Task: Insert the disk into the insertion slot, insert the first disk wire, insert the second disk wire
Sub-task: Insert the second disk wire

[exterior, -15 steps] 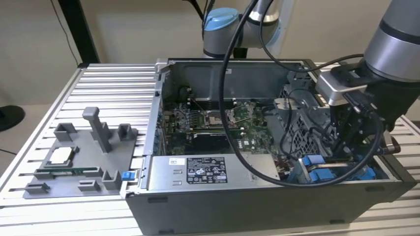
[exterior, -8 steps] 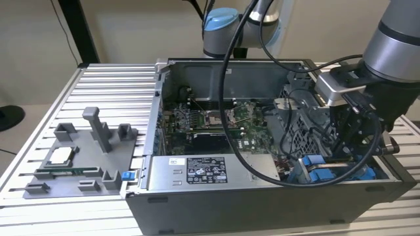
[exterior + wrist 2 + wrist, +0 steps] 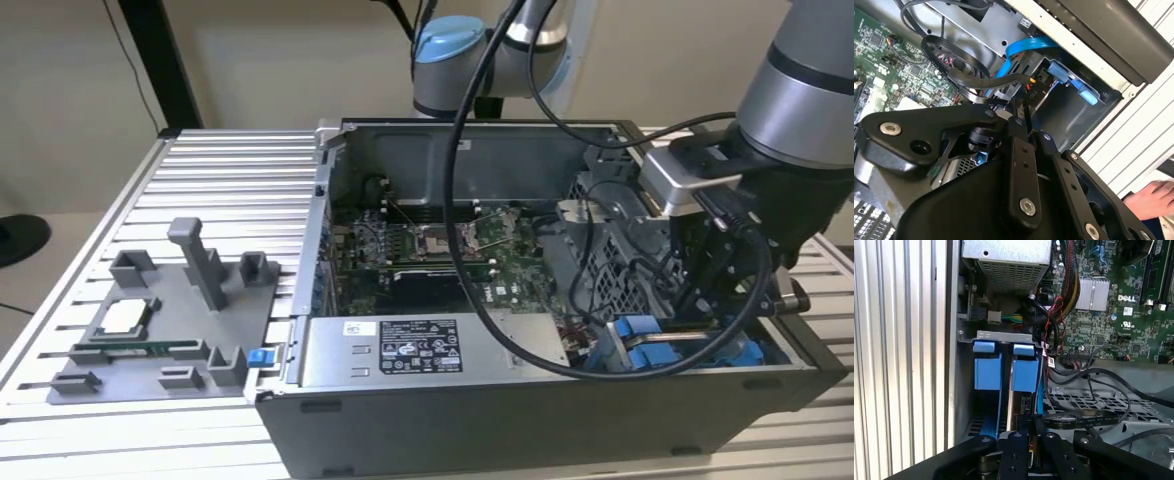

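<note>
Disk [image 3: 1025, 374] seated in insertion slot [image 3: 1004, 336], end effector [image 3: 1021, 440] just beside it

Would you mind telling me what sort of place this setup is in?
Likely a robotics lab bench: an open desktop computer case lies on a slotted aluminium table, beside a grey fixture tray of parts, with the robot arm reaching in.

Even, soft indoor light, case interior dimmer — shadowed, wrist views' near foreground slightly blurred

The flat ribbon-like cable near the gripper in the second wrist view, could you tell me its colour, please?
Bright blue. The flat cable shows best in the second wrist view, curving above the gripper.
</note>
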Tool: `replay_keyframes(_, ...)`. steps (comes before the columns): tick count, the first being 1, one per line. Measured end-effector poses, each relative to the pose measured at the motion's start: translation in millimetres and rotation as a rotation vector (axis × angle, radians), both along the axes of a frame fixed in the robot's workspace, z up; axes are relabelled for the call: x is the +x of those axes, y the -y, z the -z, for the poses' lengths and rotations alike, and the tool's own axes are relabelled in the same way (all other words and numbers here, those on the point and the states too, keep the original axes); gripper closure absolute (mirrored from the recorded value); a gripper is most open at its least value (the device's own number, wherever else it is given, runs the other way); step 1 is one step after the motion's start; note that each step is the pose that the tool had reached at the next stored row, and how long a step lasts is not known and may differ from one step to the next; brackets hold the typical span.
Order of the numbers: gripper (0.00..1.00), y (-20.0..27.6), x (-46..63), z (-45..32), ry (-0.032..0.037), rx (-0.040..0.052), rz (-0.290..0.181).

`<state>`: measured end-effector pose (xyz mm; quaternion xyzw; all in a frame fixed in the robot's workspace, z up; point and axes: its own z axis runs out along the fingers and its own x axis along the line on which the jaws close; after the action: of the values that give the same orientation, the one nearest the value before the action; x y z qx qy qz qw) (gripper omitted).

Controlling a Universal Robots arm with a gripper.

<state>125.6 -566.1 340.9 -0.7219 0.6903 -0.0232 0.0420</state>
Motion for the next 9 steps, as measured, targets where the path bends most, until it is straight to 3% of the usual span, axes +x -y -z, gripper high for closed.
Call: replay_keyframes(9,1.00,0.8,0.0,-1.5,-0.0013,-0.0001,0.000)
